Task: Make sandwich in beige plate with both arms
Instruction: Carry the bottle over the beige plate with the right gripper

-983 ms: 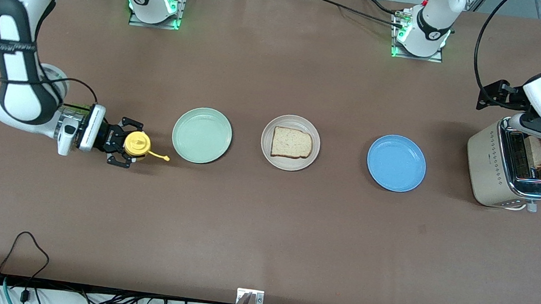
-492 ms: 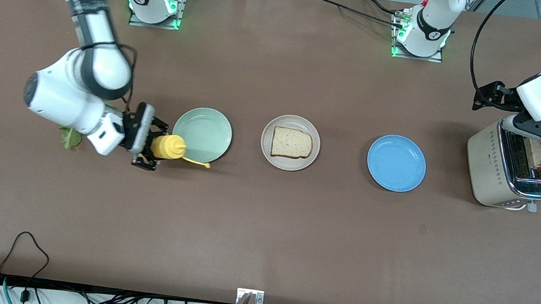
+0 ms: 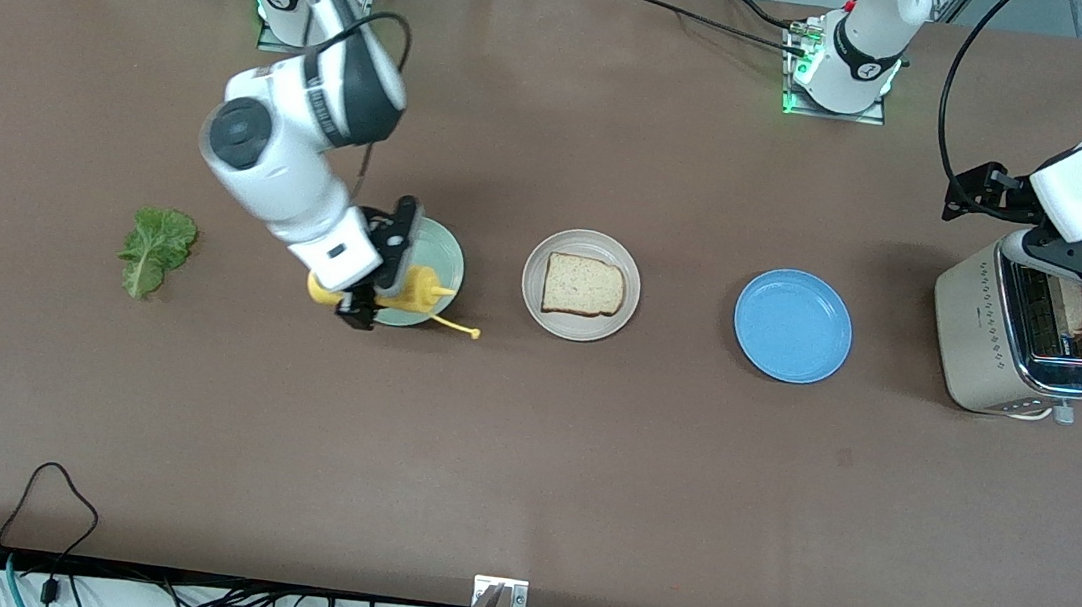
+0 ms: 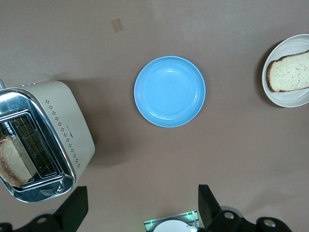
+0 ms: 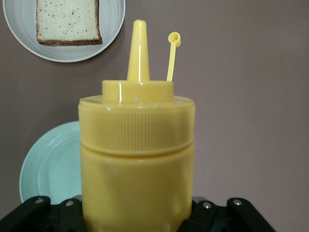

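You'll find the yellow squeeze bottle [image 3: 411, 292] tipped on its side over the mint-green plate [image 3: 439, 251], at the rim's eight o'clock, nozzle aimed at three o'clock. Its small cap [image 3: 473, 334] hangs off a thin tether. Looking from the brown table's [image 3: 524, 463] middle, your blue plate [image 3: 792, 326] lies at three o'clock. The beige toaster [image 3: 986, 330] stands farther out the same way. A black cable [image 3: 58, 494] loops at seven o'clock.
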`<action>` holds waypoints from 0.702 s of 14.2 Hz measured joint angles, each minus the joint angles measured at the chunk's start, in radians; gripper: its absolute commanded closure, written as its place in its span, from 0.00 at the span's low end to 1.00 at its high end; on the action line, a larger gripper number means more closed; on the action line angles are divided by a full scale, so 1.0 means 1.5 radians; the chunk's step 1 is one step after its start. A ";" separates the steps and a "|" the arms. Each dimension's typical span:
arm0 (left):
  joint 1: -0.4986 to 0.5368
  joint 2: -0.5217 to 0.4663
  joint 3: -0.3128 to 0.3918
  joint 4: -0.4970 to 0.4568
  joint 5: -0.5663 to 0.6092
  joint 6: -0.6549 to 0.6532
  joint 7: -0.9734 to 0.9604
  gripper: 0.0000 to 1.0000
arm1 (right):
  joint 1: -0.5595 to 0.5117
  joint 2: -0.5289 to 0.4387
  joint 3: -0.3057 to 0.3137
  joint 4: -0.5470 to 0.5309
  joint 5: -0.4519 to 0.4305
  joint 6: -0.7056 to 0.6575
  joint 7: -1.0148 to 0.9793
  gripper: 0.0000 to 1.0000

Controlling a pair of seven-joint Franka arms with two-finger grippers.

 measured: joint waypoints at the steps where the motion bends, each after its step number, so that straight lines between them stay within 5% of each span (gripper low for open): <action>1: 0.000 0.000 0.000 0.000 0.000 0.000 0.000 0.00 | 0.023 0.004 0.000 0.003 -0.038 0.000 0.049 0.70; 6: 0.000 0.000 0.000 0.000 0.000 0.000 0.000 0.00 | 0.105 0.057 -0.001 0.045 -0.197 -0.021 0.197 0.70; 10: 0.000 0.000 0.000 0.000 0.000 0.000 0.000 0.00 | 0.163 0.139 -0.001 0.171 -0.287 -0.148 0.273 0.70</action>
